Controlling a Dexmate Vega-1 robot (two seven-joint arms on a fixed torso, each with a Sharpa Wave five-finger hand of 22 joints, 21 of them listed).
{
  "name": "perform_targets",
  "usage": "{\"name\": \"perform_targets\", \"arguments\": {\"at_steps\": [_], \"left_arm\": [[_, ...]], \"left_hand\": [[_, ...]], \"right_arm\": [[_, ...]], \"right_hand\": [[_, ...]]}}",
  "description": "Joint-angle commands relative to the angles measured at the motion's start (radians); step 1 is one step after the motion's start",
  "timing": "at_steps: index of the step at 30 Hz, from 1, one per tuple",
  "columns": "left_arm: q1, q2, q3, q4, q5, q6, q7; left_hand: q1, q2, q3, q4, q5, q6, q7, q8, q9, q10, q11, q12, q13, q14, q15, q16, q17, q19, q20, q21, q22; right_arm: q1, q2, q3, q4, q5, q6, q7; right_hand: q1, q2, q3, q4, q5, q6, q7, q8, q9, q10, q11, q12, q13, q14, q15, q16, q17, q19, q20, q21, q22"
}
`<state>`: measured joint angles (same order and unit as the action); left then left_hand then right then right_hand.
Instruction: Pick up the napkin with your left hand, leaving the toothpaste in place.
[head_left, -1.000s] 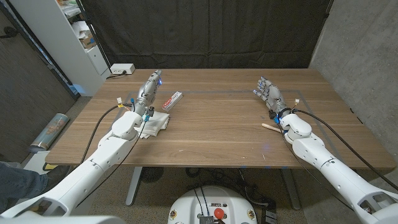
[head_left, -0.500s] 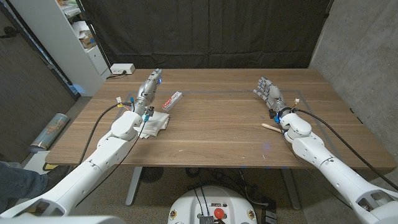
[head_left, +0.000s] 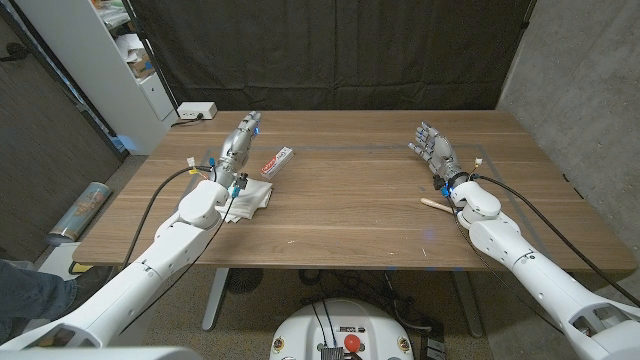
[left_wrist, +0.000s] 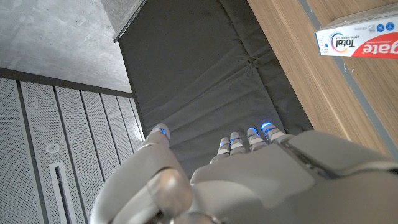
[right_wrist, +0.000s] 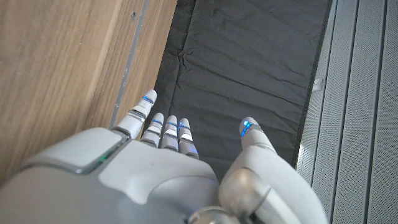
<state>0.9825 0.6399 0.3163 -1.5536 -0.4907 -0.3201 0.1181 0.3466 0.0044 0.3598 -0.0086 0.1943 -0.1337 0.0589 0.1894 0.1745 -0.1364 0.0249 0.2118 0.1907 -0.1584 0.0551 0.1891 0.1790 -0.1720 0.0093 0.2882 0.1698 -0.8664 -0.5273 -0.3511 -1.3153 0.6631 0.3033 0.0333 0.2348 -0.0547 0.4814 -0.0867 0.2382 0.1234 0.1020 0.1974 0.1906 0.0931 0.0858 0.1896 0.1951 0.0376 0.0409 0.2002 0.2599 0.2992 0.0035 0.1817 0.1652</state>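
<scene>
A crumpled white napkin (head_left: 252, 197) lies on the table's left part. Just beyond it sits a white and red toothpaste box (head_left: 277, 159), whose end (left_wrist: 360, 38) the left wrist view catches. My left hand (head_left: 240, 141) stands above the table beside the box and past the napkin, fingers stretched out and holding nothing; its wrist is over the napkin's near-left edge. My right hand (head_left: 433, 148) is raised at the right side, fingers apart and empty. Each wrist view looks along the palm of its own hand (left_wrist: 249, 180) (right_wrist: 161, 174) toward the dark curtain.
A small wooden stick (head_left: 435, 204) lies next to my right wrist. A white power box (head_left: 196, 111) sits at the far left corner of the table (head_left: 350, 220). White shelving (head_left: 120, 60) stands off to the left, and a black curtain hangs behind.
</scene>
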Motion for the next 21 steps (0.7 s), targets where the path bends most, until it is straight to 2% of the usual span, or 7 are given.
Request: {"name": "perform_targets", "arguments": {"at_steps": [1,21], "left_arm": [[0.025,0.014,-0.010,-0.014,0.010,-0.003,0.010],[0.066,0.033,-0.025,-0.068,0.032,-0.002,0.033]], "left_hand": [[0.002,0.007,0.002,-0.003,0.000,-0.001,0.000,0.007,0.003,0.005,-0.003,0.007,0.001,0.002,-0.002,0.005,0.002,-0.039,0.006,-0.003,0.005],[0.001,0.009,0.001,-0.007,0.000,0.004,-0.001,0.005,0.003,0.006,-0.005,0.005,0.001,0.004,-0.001,0.003,0.002,-0.037,0.009,-0.011,0.006]], "right_arm": [[-0.001,0.004,0.004,0.003,-0.001,0.011,-0.004],[-0.006,-0.004,0.014,0.006,0.007,0.013,0.002]], "right_hand": [[0.000,0.013,-0.005,-0.001,0.009,0.011,-0.002,0.003,0.002,0.012,0.000,0.006,0.000,0.008,0.004,0.004,0.002,0.006,0.003,0.009,0.005],[0.000,0.016,-0.010,-0.002,0.008,0.011,-0.004,0.002,0.002,0.013,-0.001,0.005,-0.002,0.008,0.004,0.005,-0.002,0.006,0.003,0.010,0.005]]}}
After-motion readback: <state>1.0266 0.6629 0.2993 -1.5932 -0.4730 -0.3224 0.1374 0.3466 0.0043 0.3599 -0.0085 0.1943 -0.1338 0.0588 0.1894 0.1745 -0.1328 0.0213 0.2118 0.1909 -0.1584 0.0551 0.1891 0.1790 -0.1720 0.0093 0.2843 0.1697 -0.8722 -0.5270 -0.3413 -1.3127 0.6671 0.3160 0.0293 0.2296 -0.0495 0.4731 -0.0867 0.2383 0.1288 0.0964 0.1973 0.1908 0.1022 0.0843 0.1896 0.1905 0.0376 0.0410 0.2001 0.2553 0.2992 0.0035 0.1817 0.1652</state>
